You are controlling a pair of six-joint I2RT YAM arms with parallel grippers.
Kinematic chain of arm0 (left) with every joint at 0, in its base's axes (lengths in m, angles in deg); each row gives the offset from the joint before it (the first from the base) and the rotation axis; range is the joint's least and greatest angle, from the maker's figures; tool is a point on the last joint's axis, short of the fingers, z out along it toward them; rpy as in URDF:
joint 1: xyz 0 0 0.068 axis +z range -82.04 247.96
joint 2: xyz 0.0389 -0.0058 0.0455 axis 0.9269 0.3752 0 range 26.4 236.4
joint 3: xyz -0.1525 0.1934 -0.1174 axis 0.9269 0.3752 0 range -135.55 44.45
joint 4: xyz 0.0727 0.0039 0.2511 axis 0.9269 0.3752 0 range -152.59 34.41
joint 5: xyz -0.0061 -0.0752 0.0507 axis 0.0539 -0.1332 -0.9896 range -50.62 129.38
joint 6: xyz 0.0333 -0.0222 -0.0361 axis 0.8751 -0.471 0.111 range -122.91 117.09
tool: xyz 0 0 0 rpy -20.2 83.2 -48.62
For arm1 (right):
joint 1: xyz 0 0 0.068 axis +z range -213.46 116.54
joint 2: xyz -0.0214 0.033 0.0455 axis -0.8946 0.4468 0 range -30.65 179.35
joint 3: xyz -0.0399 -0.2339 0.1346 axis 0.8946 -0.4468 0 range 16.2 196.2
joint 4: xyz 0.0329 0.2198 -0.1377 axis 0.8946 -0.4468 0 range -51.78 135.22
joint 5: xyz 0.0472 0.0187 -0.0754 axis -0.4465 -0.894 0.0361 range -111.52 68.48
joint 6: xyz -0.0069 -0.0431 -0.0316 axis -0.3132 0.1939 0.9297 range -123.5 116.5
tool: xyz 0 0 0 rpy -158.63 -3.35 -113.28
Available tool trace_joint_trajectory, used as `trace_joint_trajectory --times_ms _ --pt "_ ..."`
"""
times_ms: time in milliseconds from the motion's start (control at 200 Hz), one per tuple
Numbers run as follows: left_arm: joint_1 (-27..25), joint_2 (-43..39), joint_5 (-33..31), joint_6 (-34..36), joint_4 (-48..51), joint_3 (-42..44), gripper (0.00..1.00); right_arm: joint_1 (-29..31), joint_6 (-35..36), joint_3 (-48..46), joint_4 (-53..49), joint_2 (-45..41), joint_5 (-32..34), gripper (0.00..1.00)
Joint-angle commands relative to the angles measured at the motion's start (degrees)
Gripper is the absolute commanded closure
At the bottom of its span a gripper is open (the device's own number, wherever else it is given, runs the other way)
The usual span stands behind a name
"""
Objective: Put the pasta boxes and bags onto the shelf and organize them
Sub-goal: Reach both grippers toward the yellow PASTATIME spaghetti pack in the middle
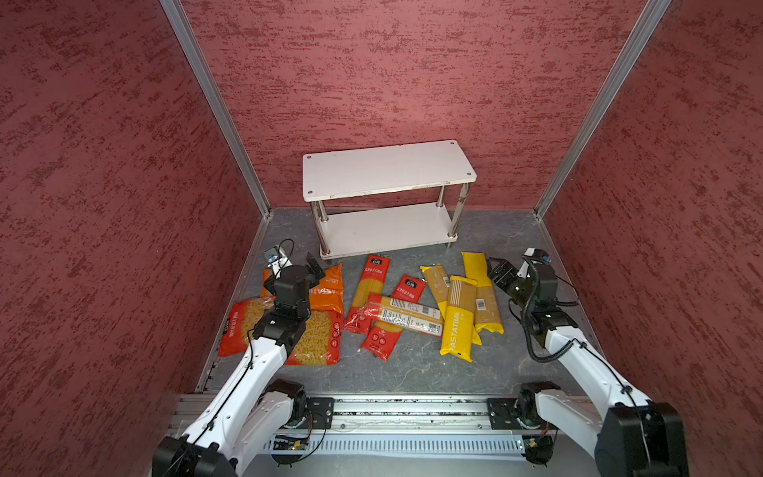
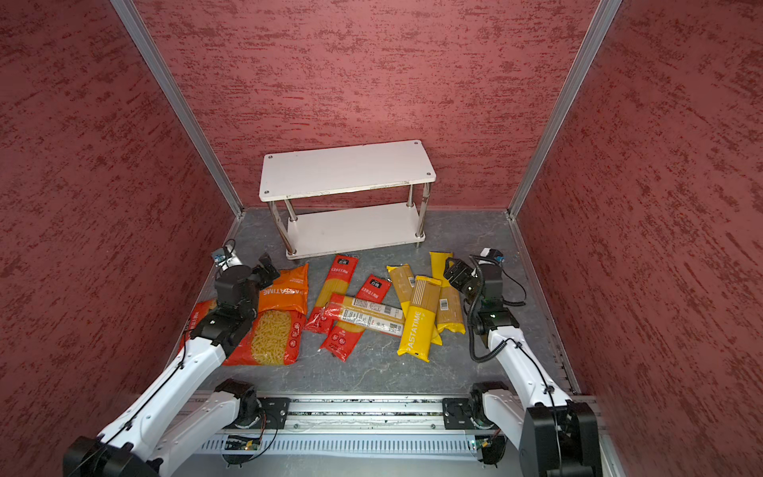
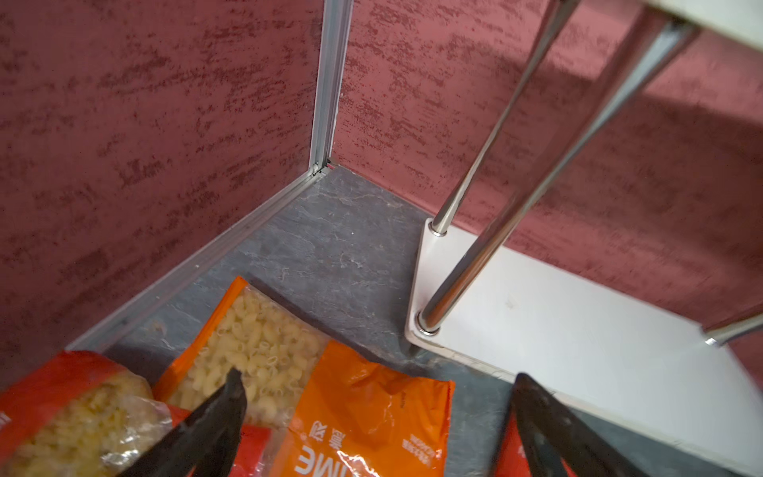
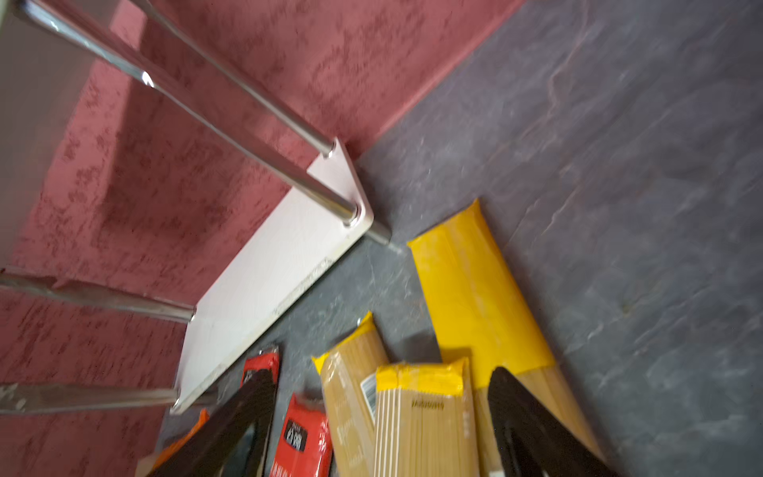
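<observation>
Glossy plastic packs are lying flat on the grey slate-look worktop (image 1: pixel 413 367), mid-frame in both top views. The yellow spaghetti packs (image 1: pixel 458 322) are pointing up-frame, and the red spaghetti bags (image 1: pixel 371 289) are beside them, one lying crosswise on top. The short-pasta bags (image 1: pixel 318 338) are at left. The white-boarded, chrome-posted shelf (image 1: pixel 388 173) is standing just above, long axis across the frame. At the flanks, the left hand (image 1: pixel 312 268) and right hand (image 1: pixel 497 272) are hovering spread wide, grasping nothing.

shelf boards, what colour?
White shelf boards on shiny metal posts; clearest in a top view.
</observation>
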Motion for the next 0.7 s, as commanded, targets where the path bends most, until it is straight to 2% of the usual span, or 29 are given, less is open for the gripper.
trace_joint_trajectory --times_ms 0,30,95,205,271,461,551,696 --pt "8.88 -5.37 22.1 -8.33 9.76 2.01 0.01 3.07 -4.37 2.36 -9.51 1.38 -5.51 0.19" --pt "10.39 -7.27 23.97 -8.76 10.0 3.07 0.06 3.76 -4.64 2.23 -10.69 1.53 -5.79 0.19" --pt "10.69 -8.45 22.06 -8.61 13.8 2.67 0.11 5.35 -4.47 1.85 -13.1 1.45 -6.26 0.23" --pt "6.42 -5.64 21.43 -4.63 19.85 -1.4 0.19 6.61 -1.99 1.65 -18.39 1.52 -5.34 0.3" --pt "0.98 -4.11 18.99 -4.1 21.59 -2.93 0.21 6.67 -0.11 1.53 -20.24 2.7 -5.46 0.34" --pt "-23.32 2.8 7.24 -4.13 19.27 -7.26 0.23 6.52 2.1 2.25 -20.63 6.45 -5.95 0.35" --pt "-32.14 9.17 6.17 -4.22 15.47 -10.17 0.25 6.43 1.62 1.46 -18.28 7.46 -7.27 0.33" --pt "-40.57 21.7 8.98 -3.84 9.8 -15.2 0.25 6.4 1.83 0.68 -14.89 10.81 -9.95 0.32"
